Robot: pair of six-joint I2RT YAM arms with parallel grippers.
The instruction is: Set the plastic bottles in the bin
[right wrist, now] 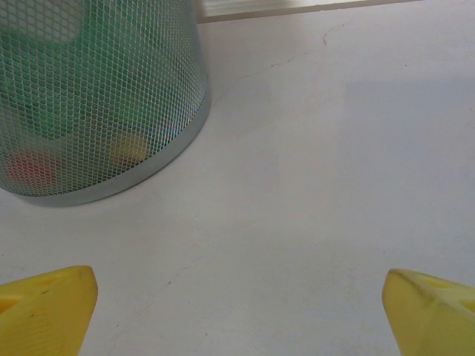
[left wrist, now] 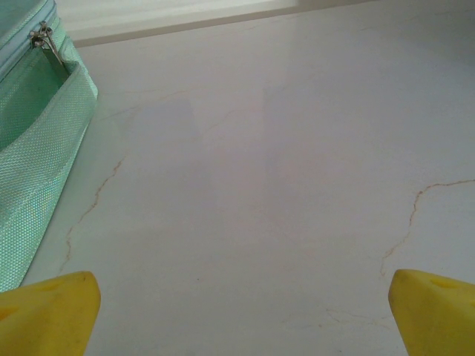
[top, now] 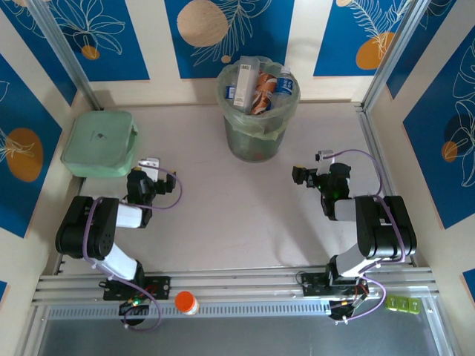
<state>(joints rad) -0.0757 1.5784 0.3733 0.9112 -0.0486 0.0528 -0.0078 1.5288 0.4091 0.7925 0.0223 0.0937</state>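
At the far middle of the pale marbled worktop stands the tall round grey-green mesh bin with its pale green bag liner. It is heaped above the rim with plastic bottles; I can make out white, orange and blue labels among them. On the right wrist camera the bin's mesh wall sits up and to the left of the yellow fingertips. It is near them but clearly apart, with bare worktop in between. Through the mesh I see blurred red and yellow shapes low down, but I cannot tell what they are.

The right gripper points towards the bin from the bin's right and nearer side. Its jaws are spread wide and hold nothing, with only worktop between the tips on its own camera. The left gripper is also released and empty, its yellow fingertips far apart over bare worktop. It sits well to the left of the bin, just beside the flat mint-green square fabric box. That box's zipped corner fills the left edge of the left wrist view.

On the rail at the near edge, between the two arm bases, I see a small round thing with an orange top. It is too small for me to say whether it is a bottle.
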